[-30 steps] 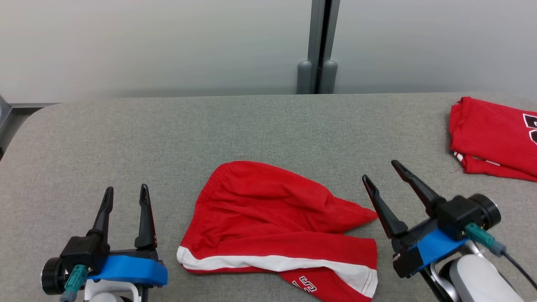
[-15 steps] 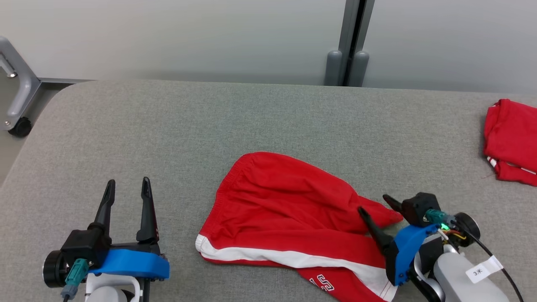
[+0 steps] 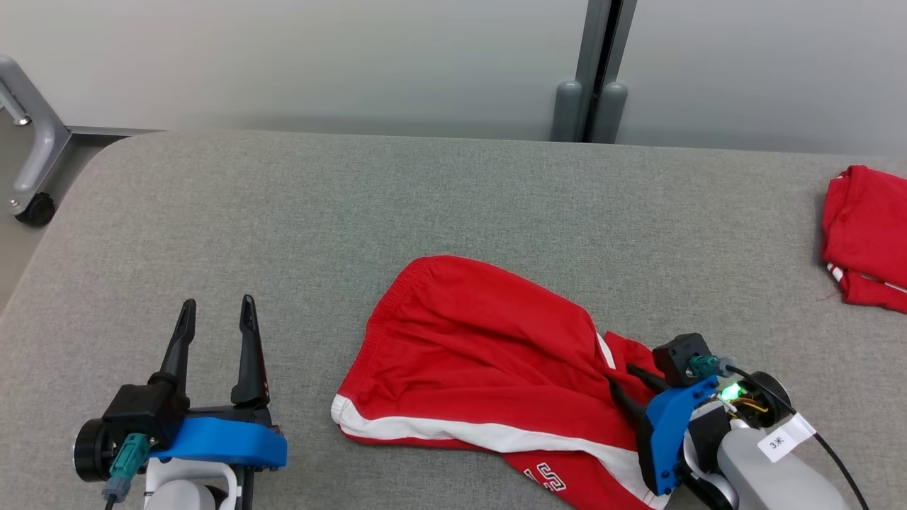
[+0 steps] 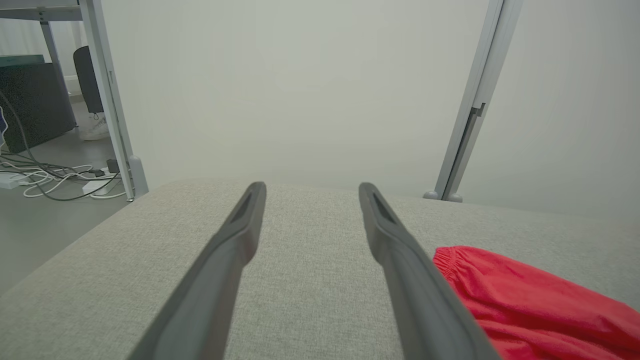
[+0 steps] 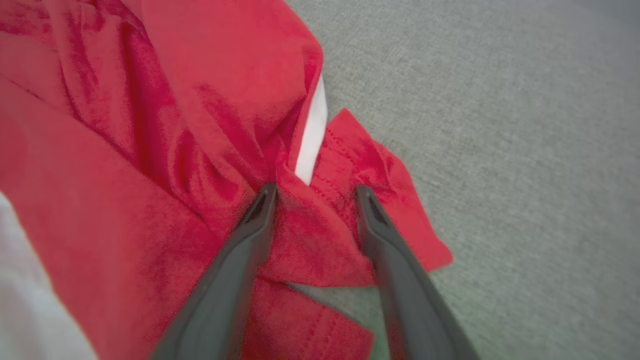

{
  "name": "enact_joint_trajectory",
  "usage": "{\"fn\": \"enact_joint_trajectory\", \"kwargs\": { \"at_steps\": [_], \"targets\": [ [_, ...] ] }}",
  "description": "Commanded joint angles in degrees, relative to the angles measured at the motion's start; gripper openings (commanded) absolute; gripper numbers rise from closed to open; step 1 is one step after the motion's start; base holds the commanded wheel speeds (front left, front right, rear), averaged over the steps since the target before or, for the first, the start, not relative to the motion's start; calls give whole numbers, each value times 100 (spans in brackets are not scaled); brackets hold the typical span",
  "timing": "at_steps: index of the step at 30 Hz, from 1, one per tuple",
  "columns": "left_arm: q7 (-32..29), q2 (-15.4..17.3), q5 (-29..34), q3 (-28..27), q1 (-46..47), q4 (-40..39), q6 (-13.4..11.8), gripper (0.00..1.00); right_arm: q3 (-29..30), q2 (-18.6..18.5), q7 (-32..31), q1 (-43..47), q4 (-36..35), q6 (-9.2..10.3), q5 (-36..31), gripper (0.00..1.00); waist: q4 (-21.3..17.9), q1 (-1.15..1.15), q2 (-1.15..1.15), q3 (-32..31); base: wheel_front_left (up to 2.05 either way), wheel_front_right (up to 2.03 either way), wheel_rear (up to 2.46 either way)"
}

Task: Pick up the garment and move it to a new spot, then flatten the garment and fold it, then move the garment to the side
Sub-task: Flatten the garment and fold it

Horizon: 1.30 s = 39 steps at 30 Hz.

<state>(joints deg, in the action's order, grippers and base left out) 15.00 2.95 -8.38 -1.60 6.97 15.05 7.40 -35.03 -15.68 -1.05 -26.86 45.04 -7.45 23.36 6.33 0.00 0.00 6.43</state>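
The garment [image 3: 482, 354], red shorts with a white stripe and a printed logo, lies crumpled on the grey table [image 3: 354, 198]. My right gripper [image 3: 620, 374] is down on its right corner, tilted steeply. In the right wrist view the right gripper [image 5: 314, 192] has its jaws apart, straddling a bunched fold of the garment [image 5: 150, 150] beside a white stripe. My left gripper [image 3: 217, 304] is held open above bare table to the left of the shorts, touching nothing. The left wrist view has the left gripper [image 4: 311, 189] pointing along the table, with the garment's waistband [image 4: 525, 305] at its right.
A second red garment [image 3: 868, 227] lies folded at the table's far right edge. A grey wheeled frame [image 3: 28, 205] stands off the table's back left corner. A wall with a grey post [image 3: 592, 106] runs behind the table.
The head camera has turned, shifting the whole picture. My right gripper has dropped from above the table onto the garment's right corner, and its fingers have drawn slightly closer. The left gripper has stayed put.
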Motion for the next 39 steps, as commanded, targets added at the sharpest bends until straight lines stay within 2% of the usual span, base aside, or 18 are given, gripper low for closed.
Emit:
{"fn": "enact_joint_trajectory", "kwargs": {
  "at_steps": [1,9,16,21,29,30,31,35,39],
  "targets": [
    [25,-9,4,-16,66,14,12,100,-107,-19,1,-36,88,-5,71,0,-8,0,0,-3,0,0,0],
    [25,-9,-4,24,49,7,12,100,276,-372,767,-812,85,-3,189,0,-37,0,0,-2,0,0,0],
    [25,-8,-68,143,121,5,6,100,636,-460,1034,-1553,214,-3,84,0,33,0,0,78,0,0,0],
    [25,-8,-110,192,190,18,-7,100,821,-364,1069,-2024,518,-3,-57,0,138,0,0,178,0,0,0],
    [25,-9,-183,302,283,41,-45,100,947,-49,1117,-2410,1505,-3,-139,0,239,0,0,285,0,0,0],
    [25,-9,-189,291,290,50,-44,100,949,-23,1164,-2421,1610,-3,-145,27,233,0,0,291,0,0,0],
    [25,-9,-194,284,293,59,-43,100,964,-9,1220,-2442,1711,-3,-160,100,224,0,0,291,0,0,0],
    [25,-9,-154,241,254,65,-54,100,1008,59,1482,-2502,1897,-3,-217,100,112,0,0,235,0,0,0],
    [25,-9,-74,149,168,76,-46,100,1094,36,1612,-2308,1703,-3,-234,100,-55,0,0,96,0,0,0]
  ]
}}
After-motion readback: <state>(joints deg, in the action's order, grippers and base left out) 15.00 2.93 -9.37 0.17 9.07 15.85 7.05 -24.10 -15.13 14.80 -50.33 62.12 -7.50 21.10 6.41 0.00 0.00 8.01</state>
